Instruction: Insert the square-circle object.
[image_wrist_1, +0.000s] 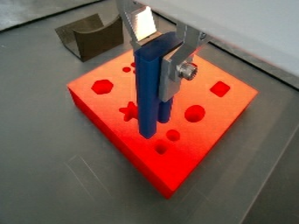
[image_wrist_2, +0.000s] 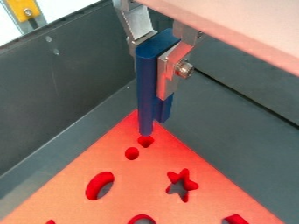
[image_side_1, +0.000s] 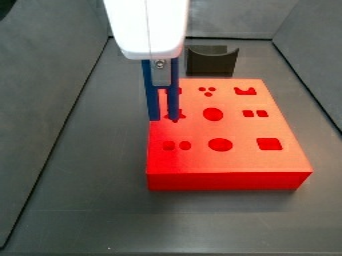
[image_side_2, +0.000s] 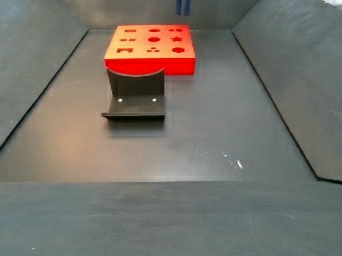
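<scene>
My gripper (image_wrist_1: 160, 57) is shut on the square-circle object (image_wrist_1: 152, 87), a slim blue peg of two joined rods, and holds it upright. The peg hangs over the red block (image_wrist_1: 216, 122), which has several shaped holes. In a wrist view the gripper (image_wrist_2: 156, 57) holds the peg (image_wrist_2: 149, 87) with its tip right at a small round hole (image_wrist_2: 146, 141) near the red block's (image_wrist_2: 211, 179) edge. In a side view the gripper (image_side_1: 160, 68) and peg (image_side_1: 162, 98) stand over the far left part of the block (image_side_1: 227, 165). I cannot tell whether the tip touches the block or has entered a hole.
A dark grey curved block (image_wrist_1: 89, 38) stands on the floor beside the red block; it also shows in both side views (image_side_1: 210, 58) (image_side_2: 135, 96). Dark walls (image_wrist_2: 59, 96) close in the grey floor (image_side_2: 187, 150). The red block (image_side_2: 151, 48) sits at the far end.
</scene>
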